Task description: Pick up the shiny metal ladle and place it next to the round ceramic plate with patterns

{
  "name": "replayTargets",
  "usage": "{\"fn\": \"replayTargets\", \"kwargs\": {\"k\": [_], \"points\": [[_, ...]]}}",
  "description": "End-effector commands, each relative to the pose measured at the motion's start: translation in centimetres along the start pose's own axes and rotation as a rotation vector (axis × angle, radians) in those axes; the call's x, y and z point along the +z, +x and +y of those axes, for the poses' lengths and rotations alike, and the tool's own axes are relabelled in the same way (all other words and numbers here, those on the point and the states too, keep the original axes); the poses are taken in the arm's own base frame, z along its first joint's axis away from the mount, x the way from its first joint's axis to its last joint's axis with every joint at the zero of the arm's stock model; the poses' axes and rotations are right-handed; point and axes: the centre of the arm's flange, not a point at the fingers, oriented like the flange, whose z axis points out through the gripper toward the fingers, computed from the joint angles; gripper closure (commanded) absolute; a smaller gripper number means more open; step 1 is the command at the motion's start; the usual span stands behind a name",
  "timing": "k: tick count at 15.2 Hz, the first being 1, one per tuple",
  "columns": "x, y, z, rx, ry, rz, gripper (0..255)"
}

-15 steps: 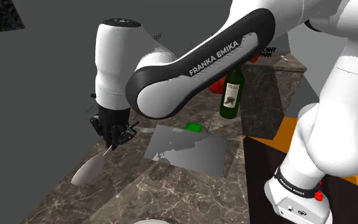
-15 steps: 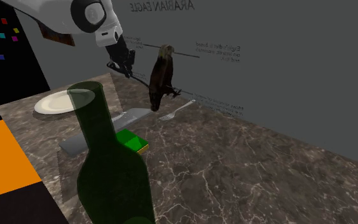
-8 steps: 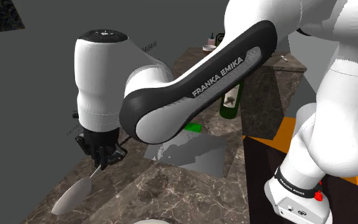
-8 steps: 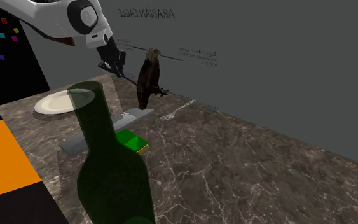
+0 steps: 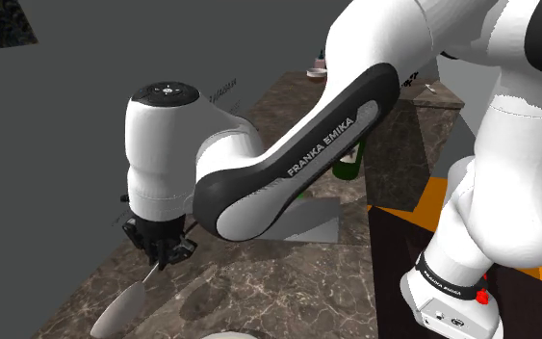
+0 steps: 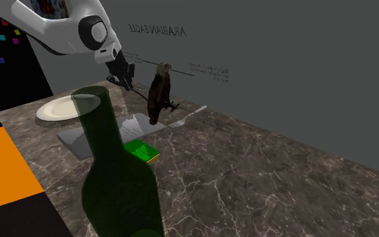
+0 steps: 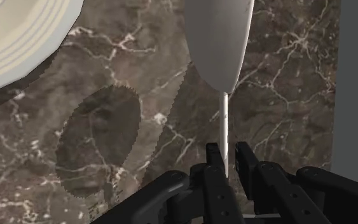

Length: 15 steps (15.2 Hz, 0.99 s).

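Observation:
My gripper (image 5: pixel 160 252) is shut on the thin handle of the shiny ladle (image 5: pixel 119 309), which hangs tilted above the dark marble counter with its long bowl pointing away from the fingers. In the wrist view the two black fingers (image 7: pixel 214 167) clasp the handle (image 7: pixel 224 124), and the silvery ladle bowl (image 7: pixel 219 38) stretches ahead. The round cream plate (image 7: pixel 15 38) lies on the counter close beside that bowl. In the second exterior view the gripper (image 6: pixel 122 75) holds the ladle (image 6: pixel 157 95), which looks dark there, past the plate (image 6: pixel 58 108).
A flat grey mat (image 6: pixel 104 133), a small green box (image 6: pixel 143 150) and a fork (image 6: pixel 189 116) lie on the marble. A green wine bottle (image 6: pixel 117 182) stands in the foreground. A grey wall runs along the counter's far edge (image 6: pixel 282 138).
The arm has carried the ladle along the counter toward the plate and lower; in the shoulder view the hand dropped toward the picture's lower left. The grip is unchanged.

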Motion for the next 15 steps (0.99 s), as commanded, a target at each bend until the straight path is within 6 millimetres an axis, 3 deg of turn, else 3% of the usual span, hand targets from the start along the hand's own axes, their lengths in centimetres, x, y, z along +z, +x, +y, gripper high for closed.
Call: {"fn": "replayTargets", "kwargs": {"k": [1, 8, 15], "points": [[1.1, 0.0, 0.3, 0.000, 0.000, 0.000, 255], [4.6, 0.2, 1.4, 0.000, 0.000, 0.000, 255], [4.6, 0.2, 1.4, 0.000, 0.000, 0.000, 255]]}}
